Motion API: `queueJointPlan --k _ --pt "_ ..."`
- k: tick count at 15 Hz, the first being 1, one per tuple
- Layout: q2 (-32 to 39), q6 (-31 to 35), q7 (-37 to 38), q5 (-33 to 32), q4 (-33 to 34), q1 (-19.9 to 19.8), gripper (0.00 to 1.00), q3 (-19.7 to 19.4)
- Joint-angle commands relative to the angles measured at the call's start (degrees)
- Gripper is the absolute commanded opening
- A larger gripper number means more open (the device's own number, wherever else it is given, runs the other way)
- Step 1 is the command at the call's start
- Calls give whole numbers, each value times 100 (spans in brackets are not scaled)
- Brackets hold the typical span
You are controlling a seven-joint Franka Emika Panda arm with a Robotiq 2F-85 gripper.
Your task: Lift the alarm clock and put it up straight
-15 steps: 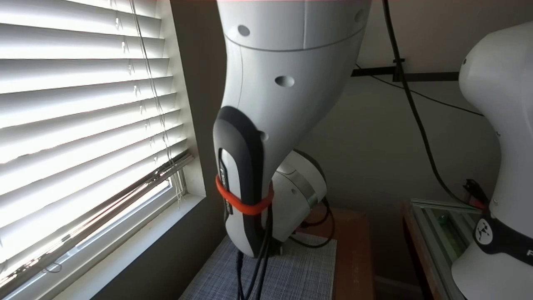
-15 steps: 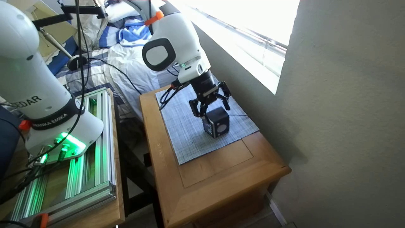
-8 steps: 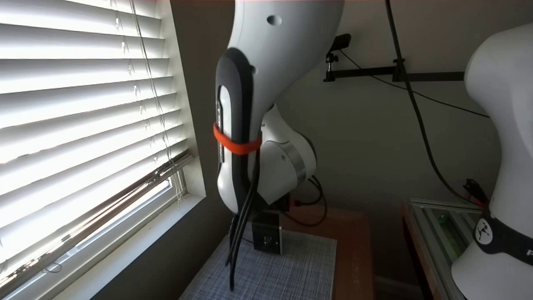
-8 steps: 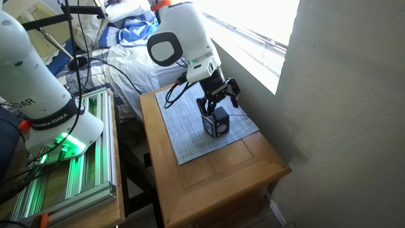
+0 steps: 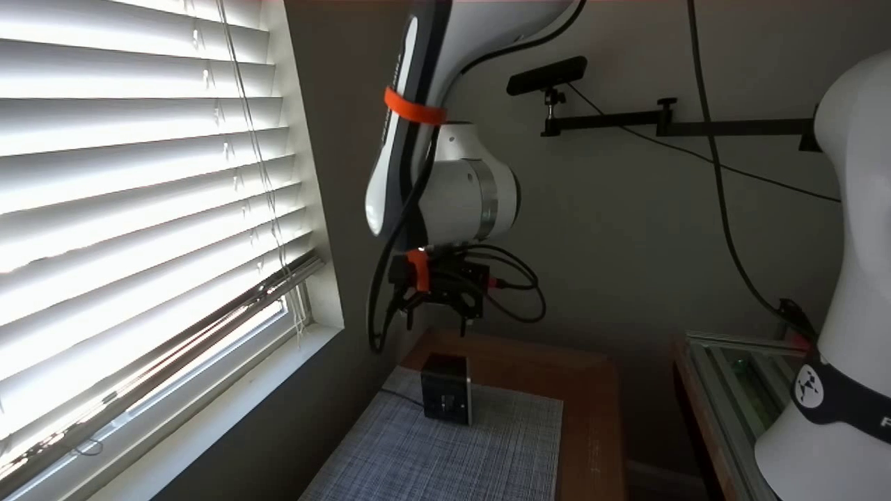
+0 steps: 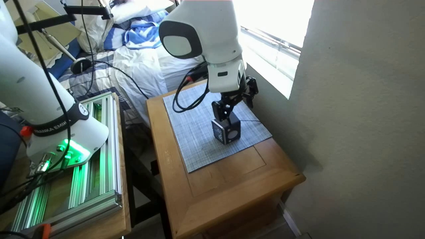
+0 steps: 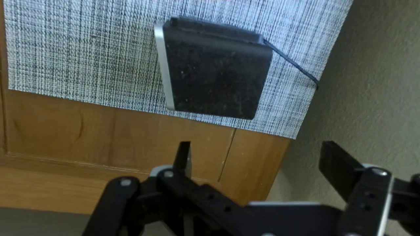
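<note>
Now | alarm clock (image 6: 227, 131): display (image 6: 218, 133) facing robot base (image 6: 56, 141), long axis unclear | gripper (image 7: 258, 157): 2 fingers (image 7: 341, 170) wide apart

Wrist view: my gripper (image 7: 256, 150) is out of focus and runs off the bottom and right edges; on the clock (image 7: 216, 78) I can't see the marked side; its cord (image 7: 288, 59) is lost past the edge of the mat (image 7: 98, 65), itself cut at the top. In an exterior view the marks are too small to read, and one of my fingers (image 6: 222, 113) covers part of the clock's top. My arm (image 6: 217, 36) is cut by the top edge in both exterior views, my base (image 5: 814, 452) by the right edge in an exterior view. Window (image 6: 275, 20) blown out; arm blocks part of the bed (image 6: 142, 71).
</note>
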Motion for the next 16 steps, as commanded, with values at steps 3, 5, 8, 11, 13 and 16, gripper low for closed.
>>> queueJointPlan --k 3,5,8,11,13,16 --pt "36 -1739 -1115 462 488 -1169 100 625" --pt "87 -2150 -1144 271 597 -1655 100 931" --pt "216 -2685 -1215 211 761 -1953 100 1006" --pt "409 -3020 -1297 291 946 -2176 100 1031" --pt "522 -3284 -1436 386 1097 -2351 100 1074" --pt "654 -3584 -1634 548 1284 -2560 100 1113"
